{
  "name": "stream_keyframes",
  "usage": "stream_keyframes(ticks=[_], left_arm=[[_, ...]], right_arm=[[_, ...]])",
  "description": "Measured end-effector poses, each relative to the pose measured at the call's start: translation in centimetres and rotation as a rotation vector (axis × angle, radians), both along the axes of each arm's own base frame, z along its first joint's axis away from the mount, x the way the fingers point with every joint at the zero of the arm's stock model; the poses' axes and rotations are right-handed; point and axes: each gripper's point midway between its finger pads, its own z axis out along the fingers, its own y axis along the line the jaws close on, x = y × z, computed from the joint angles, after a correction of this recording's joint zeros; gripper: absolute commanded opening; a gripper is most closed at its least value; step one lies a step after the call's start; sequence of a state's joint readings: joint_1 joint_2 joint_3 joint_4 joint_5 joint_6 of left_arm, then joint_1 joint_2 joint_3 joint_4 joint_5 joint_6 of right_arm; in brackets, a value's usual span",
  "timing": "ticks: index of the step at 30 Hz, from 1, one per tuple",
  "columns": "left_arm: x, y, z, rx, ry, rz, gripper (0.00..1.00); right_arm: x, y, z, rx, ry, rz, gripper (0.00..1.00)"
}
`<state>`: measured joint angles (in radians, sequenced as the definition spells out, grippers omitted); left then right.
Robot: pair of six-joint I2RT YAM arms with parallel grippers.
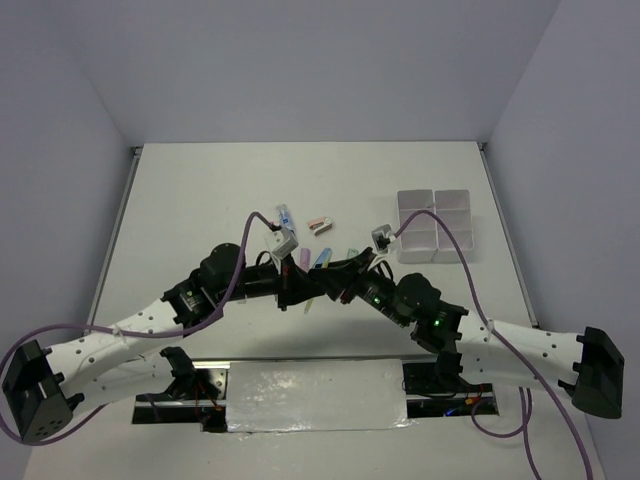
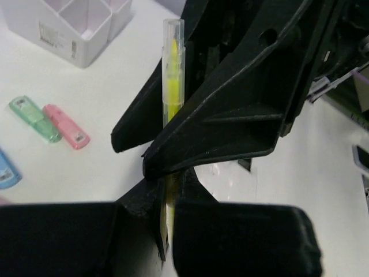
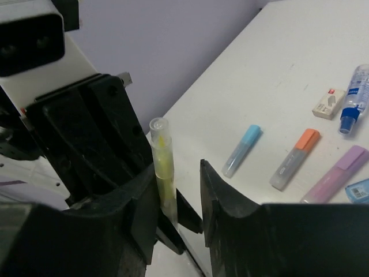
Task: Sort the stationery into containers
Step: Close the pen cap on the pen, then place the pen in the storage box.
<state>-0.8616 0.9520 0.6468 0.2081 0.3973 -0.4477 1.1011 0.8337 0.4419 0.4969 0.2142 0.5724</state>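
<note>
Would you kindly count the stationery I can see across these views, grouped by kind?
Markers: 4 (yellow marker, blue marker, orange marker, purple marker)
Small rounded pieces: 3 (green piece, pink piece, blue piece)
White eraser: 1
Blue-white tube: 1
Pink-and-white stapler: 1
Total: 10
The arms may hide more.

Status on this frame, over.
Left gripper shut on yellow highlighter. Right gripper open around it, one finger touching. Orange marker and others loose on table; nothing blocking seen.
</note>
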Motion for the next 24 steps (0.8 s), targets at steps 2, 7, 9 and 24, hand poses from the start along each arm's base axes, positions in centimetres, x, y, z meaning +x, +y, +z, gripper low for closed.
stream_keyframes(ticks=[2, 7, 9, 24], left_arm=[[-0.2, -0.1, 0.6, -0.031, -0.025, -0.003, 0.00], [-0.6, -0.5, 1.0, -0.058, -0.053, -0.014, 0.00], [-0.6, -0.6, 1.1, -0.060, -0.057, -0.013, 0.00], [6.0, 5.2, -1.4, 0.199, 0.051, 0.539, 0.99]], right_arm=[[-0.3, 0.0, 0.2, -0.016, -0.002, 0.006, 0.40], [-0.9, -0.1, 0.8, -0.054, -0.017, 0.027, 0.10], [-1.0, -0.1, 0.9, -0.061, -0.021, 0.031, 0.00], [8.8, -10.8, -0.3, -0.287, -0.017, -0.580, 0.00]])
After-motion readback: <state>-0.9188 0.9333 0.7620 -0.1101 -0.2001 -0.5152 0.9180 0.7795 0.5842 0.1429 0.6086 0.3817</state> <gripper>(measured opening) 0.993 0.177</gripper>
